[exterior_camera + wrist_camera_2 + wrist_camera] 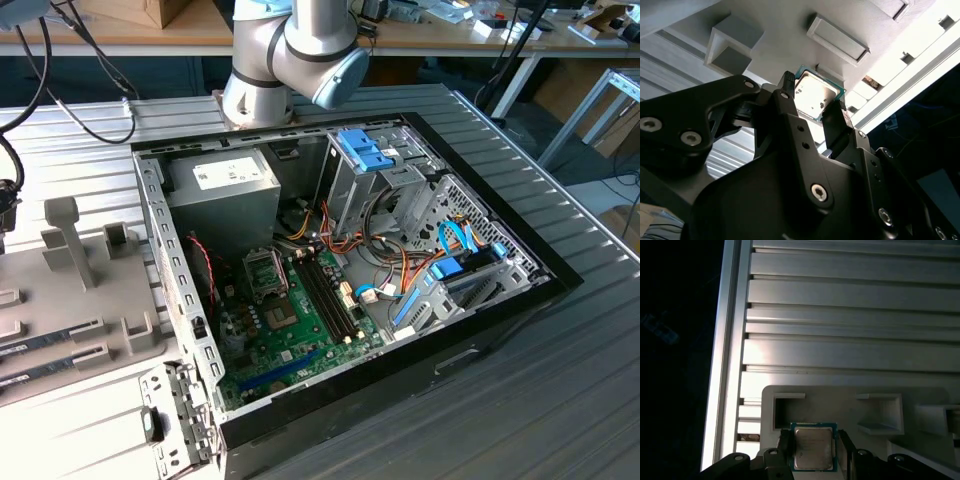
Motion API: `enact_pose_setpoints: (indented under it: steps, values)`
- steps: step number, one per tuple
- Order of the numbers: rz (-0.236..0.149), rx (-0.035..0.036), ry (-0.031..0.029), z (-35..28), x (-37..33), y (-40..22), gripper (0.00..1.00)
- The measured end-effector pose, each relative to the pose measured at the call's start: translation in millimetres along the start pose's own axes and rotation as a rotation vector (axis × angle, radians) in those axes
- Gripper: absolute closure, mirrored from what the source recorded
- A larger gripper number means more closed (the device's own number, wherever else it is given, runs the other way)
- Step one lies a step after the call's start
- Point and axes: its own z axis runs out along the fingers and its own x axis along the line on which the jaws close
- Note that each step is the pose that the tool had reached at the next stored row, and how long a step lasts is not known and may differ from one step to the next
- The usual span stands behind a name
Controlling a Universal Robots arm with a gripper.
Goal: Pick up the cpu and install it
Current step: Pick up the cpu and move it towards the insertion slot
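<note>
Black gripper (815,94) links are recorded nearest in the second wrist view. Its fingertips (788,81) are set against two opposite edges of the cpu (814,96), so the jaws are noted as clenched on the chip; the same grasp is seen in the first wrist view, cpu (813,450) silver face up. Just behind it, a grey moulded fixture (840,395) with rectangular pockets is observed; whether the chip is clear of it cannot be told. Beyond the fixture, a ribbed aluminium table (850,315) is seen. In the exterior view, an open computer case (172,270) is laid on that table, with green motherboard (300,345), socket frame (266,276) and power-supply box (222,180) exposed. The arm (300,45) is seen behind the case.
</note>
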Motion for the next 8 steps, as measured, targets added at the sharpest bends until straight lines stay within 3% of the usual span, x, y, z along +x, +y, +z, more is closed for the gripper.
enact_pose_setpoints:
  steps: [8]
  values:
    - [0.0, -0.0054, -0.0001, -0.1, 0.0, 0.0, 0.53]
